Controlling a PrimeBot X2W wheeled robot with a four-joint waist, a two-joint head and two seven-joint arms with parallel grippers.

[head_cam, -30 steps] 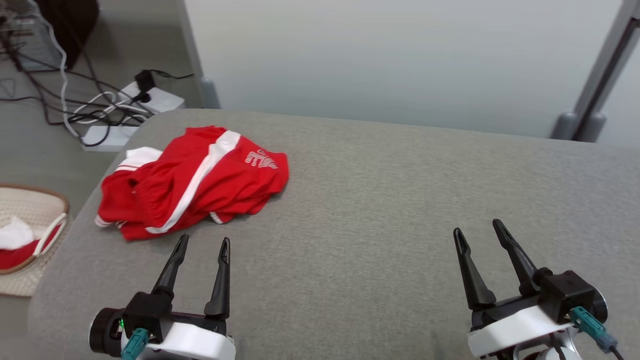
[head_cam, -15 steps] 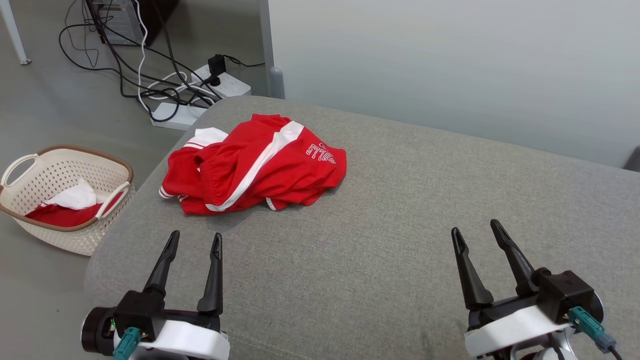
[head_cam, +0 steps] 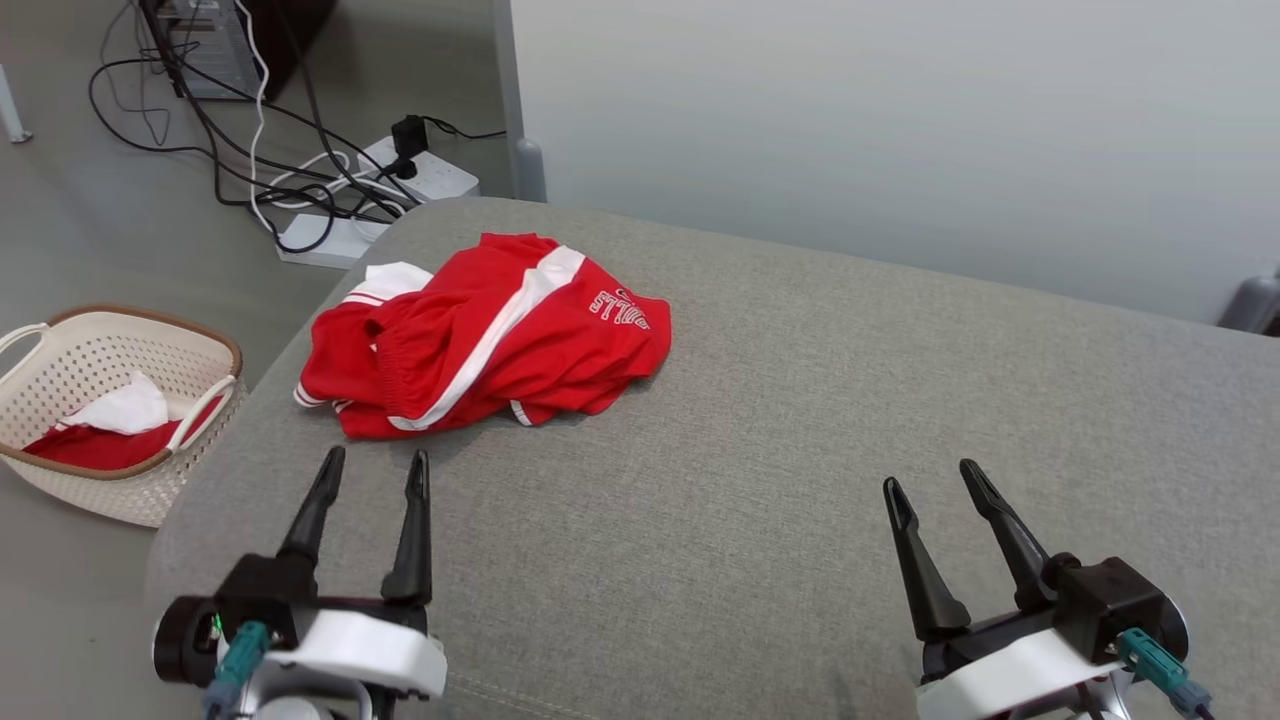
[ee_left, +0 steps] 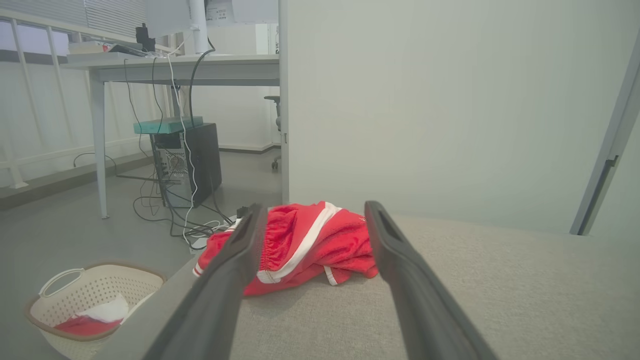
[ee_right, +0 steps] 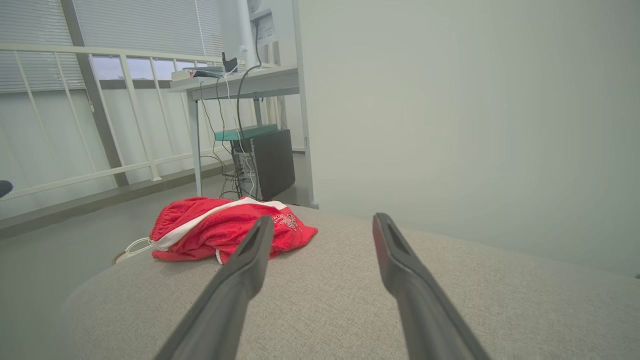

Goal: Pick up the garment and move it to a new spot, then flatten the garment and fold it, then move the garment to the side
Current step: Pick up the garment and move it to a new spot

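Currently, no step of the task appears complete: the red garment (head_cam: 480, 340) lies crumpled near the far left corner of the grey desk (head_cam: 760, 420). The left end effector (head_cam: 375, 462), just short of the garment, and the right end effector (head_cam: 930, 475), well apart from it, are both released and empty. Pick-up, relocation, flattening, folding and setting aside are all left to do.

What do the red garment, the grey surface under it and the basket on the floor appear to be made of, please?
Red garment: probably a light synthetic knit, from its slight sheen and soft folds.
Grey surface: matt woven upholstery fabric, weave visible, edge rounded as if padded.
Basket: likely moulded plastic, with regular perforations.
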